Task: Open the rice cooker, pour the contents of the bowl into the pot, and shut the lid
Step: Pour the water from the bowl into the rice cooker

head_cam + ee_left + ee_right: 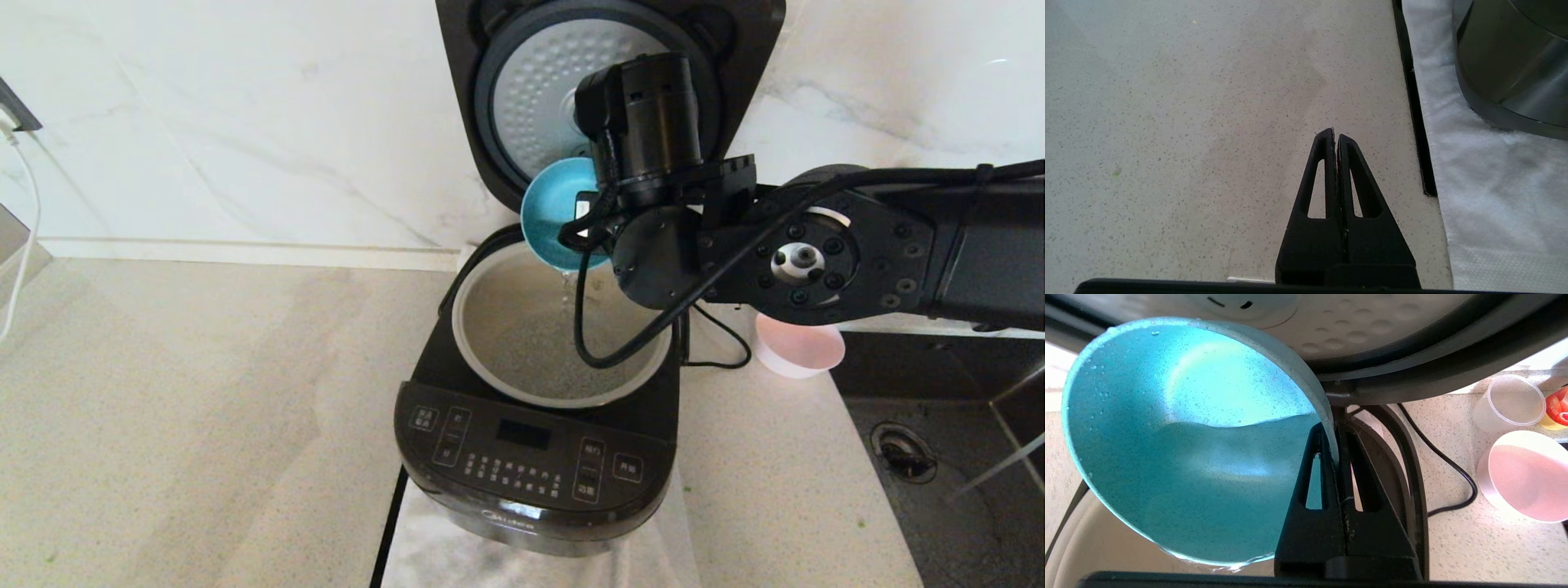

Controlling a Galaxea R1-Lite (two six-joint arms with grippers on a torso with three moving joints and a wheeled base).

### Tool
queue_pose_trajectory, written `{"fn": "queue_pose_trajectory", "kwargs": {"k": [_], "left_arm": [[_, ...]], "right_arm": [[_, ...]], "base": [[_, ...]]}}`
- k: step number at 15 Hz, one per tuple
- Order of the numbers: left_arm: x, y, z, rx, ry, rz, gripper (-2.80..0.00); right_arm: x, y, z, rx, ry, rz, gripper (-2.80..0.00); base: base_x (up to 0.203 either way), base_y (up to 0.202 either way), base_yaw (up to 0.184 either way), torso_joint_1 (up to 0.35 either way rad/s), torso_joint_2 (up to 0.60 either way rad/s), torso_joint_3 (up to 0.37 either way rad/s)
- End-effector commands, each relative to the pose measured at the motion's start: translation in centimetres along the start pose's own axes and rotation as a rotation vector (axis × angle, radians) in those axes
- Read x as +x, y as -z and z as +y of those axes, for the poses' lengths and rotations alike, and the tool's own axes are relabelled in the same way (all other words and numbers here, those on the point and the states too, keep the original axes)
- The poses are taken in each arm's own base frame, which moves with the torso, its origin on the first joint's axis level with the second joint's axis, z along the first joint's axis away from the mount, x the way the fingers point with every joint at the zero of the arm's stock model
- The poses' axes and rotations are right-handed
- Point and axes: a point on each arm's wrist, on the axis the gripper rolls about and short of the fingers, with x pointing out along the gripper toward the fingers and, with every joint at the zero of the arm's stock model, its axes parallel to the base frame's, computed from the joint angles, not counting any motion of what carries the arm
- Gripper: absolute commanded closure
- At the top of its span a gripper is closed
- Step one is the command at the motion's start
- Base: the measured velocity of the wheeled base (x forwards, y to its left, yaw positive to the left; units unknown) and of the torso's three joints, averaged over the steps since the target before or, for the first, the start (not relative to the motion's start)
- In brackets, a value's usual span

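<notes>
The black rice cooker [535, 469] stands on a white cloth with its lid [539, 90] swung up, silver dimpled disc facing me. The pale pot [522, 335] lies uncovered inside it. My right gripper [1334, 435] is shut on the rim of a blue bowl [551, 208], holding it tipped steeply over the pot's far edge. Clear liquid runs off the bowl's [1180, 445] lower lip into the pot. My left gripper [1335, 132] is shut on nothing, hanging over bare counter left of the cooker's base [1515, 69].
A pink bowl [796, 347] sits on the counter right of the cooker, with a clear plastic cup [1511, 402] behind it. The black cord [1449, 473] loops between them. A dark sink [939, 474] fills the right side. A white cable hangs at far left.
</notes>
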Motion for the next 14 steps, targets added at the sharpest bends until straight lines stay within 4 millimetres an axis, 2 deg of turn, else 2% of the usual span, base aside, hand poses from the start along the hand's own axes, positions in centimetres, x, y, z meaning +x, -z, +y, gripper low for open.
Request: {"fn": "queue_pose_trajectory", "kwargs": {"k": [1,8,14], "left_arm": [[0.0,0.0,0.0,0.000,0.000,0.003,0.00],[0.0,0.0,0.0,0.000,0.000,0.003,0.00],[0.0,0.0,0.0,0.000,0.000,0.002,0.00]], "right_arm": [[0.3,0.8,0.1,0.006,0.009,-0.014,0.00],[0.5,1.4,0.6,0.007,-0.011,-0.142,0.00],[0.7,3.0,0.5,-0.035,-0.010,-0.240,0.00]], "base": [[0.000,0.000,0.000,0.000,0.00,0.000],[0.000,0.000,0.000,0.000,0.00,0.000],[0.000,0.000,0.000,0.000,0.00,0.000]]}}
